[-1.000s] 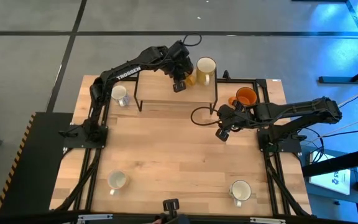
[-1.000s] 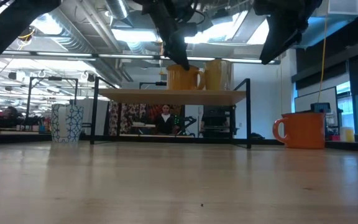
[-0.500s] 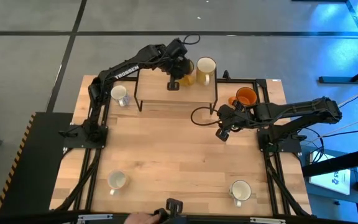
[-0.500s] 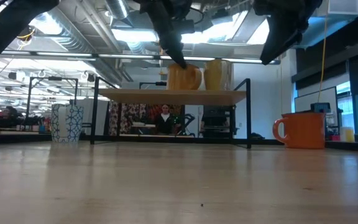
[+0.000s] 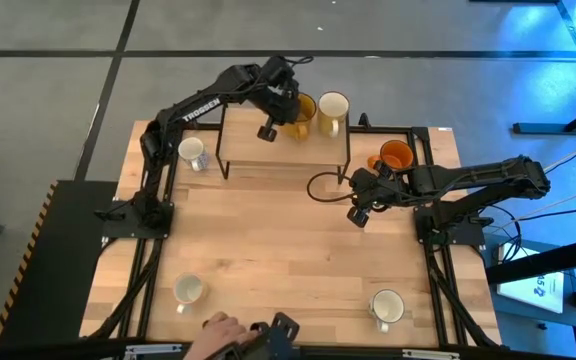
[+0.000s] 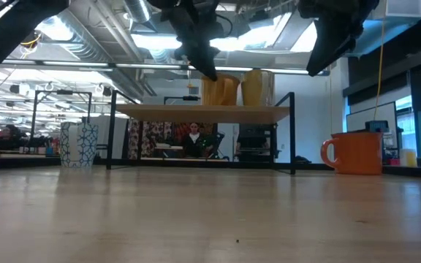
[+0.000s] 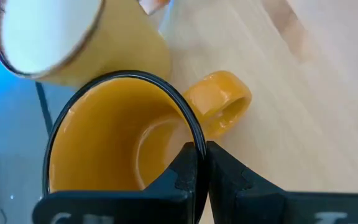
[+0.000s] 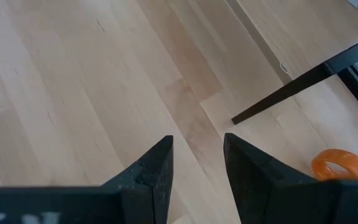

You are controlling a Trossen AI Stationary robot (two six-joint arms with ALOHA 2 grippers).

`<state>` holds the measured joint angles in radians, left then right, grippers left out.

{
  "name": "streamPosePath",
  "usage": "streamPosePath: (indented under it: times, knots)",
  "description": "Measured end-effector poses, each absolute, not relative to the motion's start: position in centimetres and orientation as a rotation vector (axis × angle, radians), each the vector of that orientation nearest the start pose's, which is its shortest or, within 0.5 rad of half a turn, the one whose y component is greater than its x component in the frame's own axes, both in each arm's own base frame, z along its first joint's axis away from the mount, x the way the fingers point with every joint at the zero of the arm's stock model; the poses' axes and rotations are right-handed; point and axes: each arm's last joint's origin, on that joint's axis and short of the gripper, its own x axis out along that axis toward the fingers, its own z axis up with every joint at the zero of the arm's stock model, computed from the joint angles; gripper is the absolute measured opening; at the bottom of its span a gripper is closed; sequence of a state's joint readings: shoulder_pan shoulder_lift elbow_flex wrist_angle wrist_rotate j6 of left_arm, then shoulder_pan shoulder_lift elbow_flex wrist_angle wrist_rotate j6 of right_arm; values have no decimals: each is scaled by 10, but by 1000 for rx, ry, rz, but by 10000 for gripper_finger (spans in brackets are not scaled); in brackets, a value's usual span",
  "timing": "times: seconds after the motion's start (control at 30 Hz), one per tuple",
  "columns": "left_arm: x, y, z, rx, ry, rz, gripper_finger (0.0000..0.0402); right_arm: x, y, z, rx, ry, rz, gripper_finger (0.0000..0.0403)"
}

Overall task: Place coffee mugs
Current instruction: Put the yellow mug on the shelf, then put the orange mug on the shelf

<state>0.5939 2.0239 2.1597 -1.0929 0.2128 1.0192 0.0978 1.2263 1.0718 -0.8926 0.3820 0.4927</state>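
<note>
On the small shelf (image 5: 268, 150) at the desk's (image 5: 278, 250) far edge, we see the left tool (image 7: 197, 163) clenched on the amber mug's (image 7: 114, 146) rim, handle pointing toward the desk's near side, while the right tool (image 8: 194, 162) hangs released just beside the orange mug (image 5: 396, 156).

On the raised shelf (image 5: 286, 150) at the table's (image 5: 268, 250) far edge: two mugs side by side, amber mug (image 5: 301, 108) left, cream mug (image 5: 332, 110) right. Right of the shelf, on the table: orange mug (image 5: 395, 157). Left of the shelf: a white mug (image 5: 192, 152). Near left: another white mug (image 5: 188, 291); near right: a third (image 5: 386, 306).
</note>
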Motion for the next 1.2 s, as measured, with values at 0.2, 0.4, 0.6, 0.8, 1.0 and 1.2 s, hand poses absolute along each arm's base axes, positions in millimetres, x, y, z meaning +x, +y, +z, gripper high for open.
streamPosePath:
  times: [0.2, 0.4, 0.6, 0.8, 1.0, 1.2]
  knots:
    - [353, 238, 355, 578, 930, -155, 15, 228, 12, 291, 190, 945, -502, 129]
    - [354, 238, 354, 562, 903, -180, 23, 227, 11, 290, 188, 949, -503, 129]
    - [355, 239, 353, 512, 945, -100, 46, 227, 11, 291, 182, 944, -513, 129]
    - [357, 236, 354, 498, 954, -78, 91, 227, 11, 291, 172, 941, -523, 129]
    - [359, 225, 360, 452, 1012, 56, 116, 227, 11, 291, 171, 942, -523, 129]
    - [353, 203, 388, 466, 943, 121, 117, 227, 11, 290, 169, 946, -526, 129]
